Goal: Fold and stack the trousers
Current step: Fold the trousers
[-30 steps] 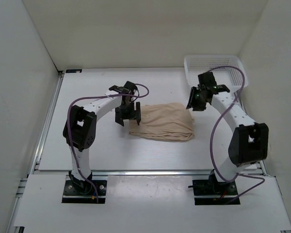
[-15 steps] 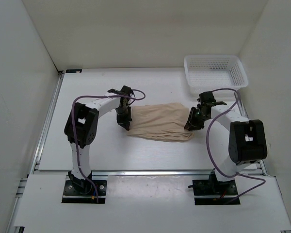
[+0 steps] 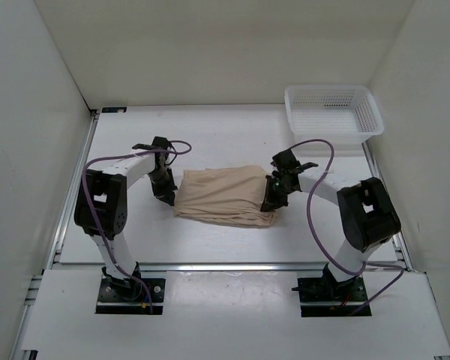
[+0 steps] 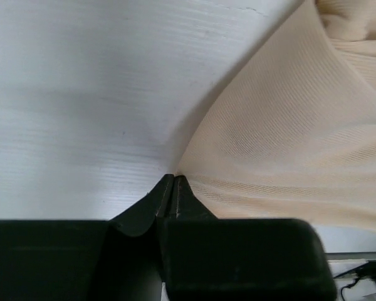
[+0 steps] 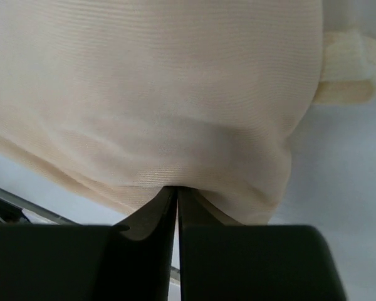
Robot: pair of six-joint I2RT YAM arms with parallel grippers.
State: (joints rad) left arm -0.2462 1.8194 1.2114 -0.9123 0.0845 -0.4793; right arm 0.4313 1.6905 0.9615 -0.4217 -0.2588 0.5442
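The beige trousers (image 3: pixel 223 195) lie as a folded, wrinkly bundle on the white table (image 3: pixel 135 150), about mid-table. My left gripper (image 3: pixel 167 196) sits low at the bundle's left end. In the left wrist view its jaws (image 4: pixel 173 179) are shut, and the trousers (image 4: pixel 288 138) tent towards the tips, with the edge pinched there. My right gripper (image 3: pixel 269 202) is at the bundle's right end. In the right wrist view it (image 5: pixel 177 189) is shut on a fold of the trousers (image 5: pixel 150 94), which fill most of that view.
A white mesh basket (image 3: pixel 334 112) stands at the back right corner, apart from the trousers. White walls enclose the table on the left, back and right. A metal rail (image 3: pixel 225 265) runs along the near edge in front of the arm bases.
The right gripper came down from near the basket to the bundle's right end and shut. The left gripper shut at the left end. Both arms and the trousers then shifted left.
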